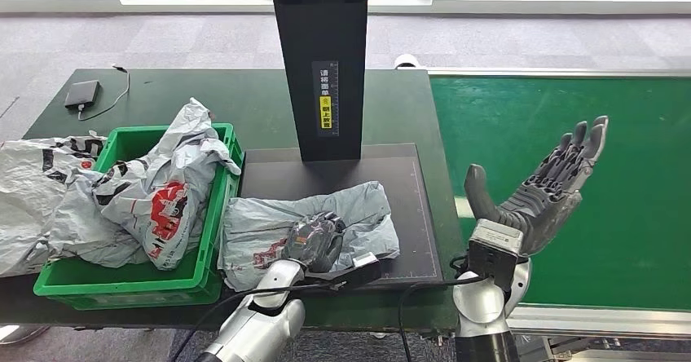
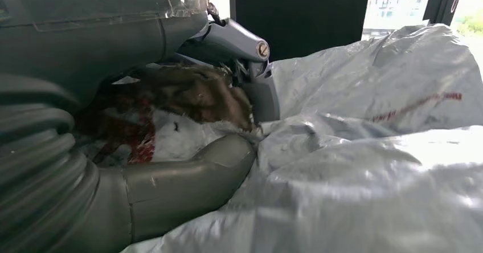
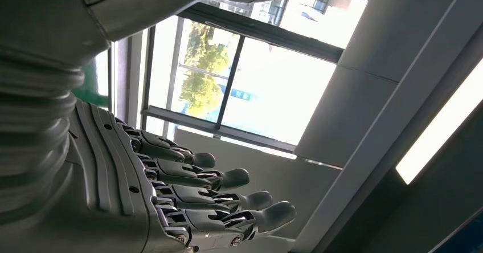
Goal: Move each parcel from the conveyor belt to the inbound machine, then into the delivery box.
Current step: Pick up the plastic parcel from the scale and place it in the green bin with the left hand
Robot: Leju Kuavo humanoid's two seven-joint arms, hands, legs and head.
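A crumpled grey parcel [image 1: 358, 207] with red print lies on the black plate of the inbound machine [image 1: 411, 174], in front of its dark upright column [image 1: 322, 60]. My left hand [image 1: 316, 242] grips the parcel near its middle; in the left wrist view the thumb [image 2: 188, 179] and fingers pinch a fold of the plastic [image 2: 370, 167]. My right hand [image 1: 542, 191] is raised over the near edge of the green conveyor belt [image 1: 619, 215], holding nothing, with its fingers [image 3: 228, 199] spread and straight. No parcel lies on the visible stretch of belt.
The green delivery box [image 1: 122, 284] stands left of the machine plate, piled with several grey parcels [image 1: 163, 191]. Another grey parcel [image 1: 33, 191] spills over the table to its left. A dark device with a cable [image 1: 81, 94] lies at the table's far left.
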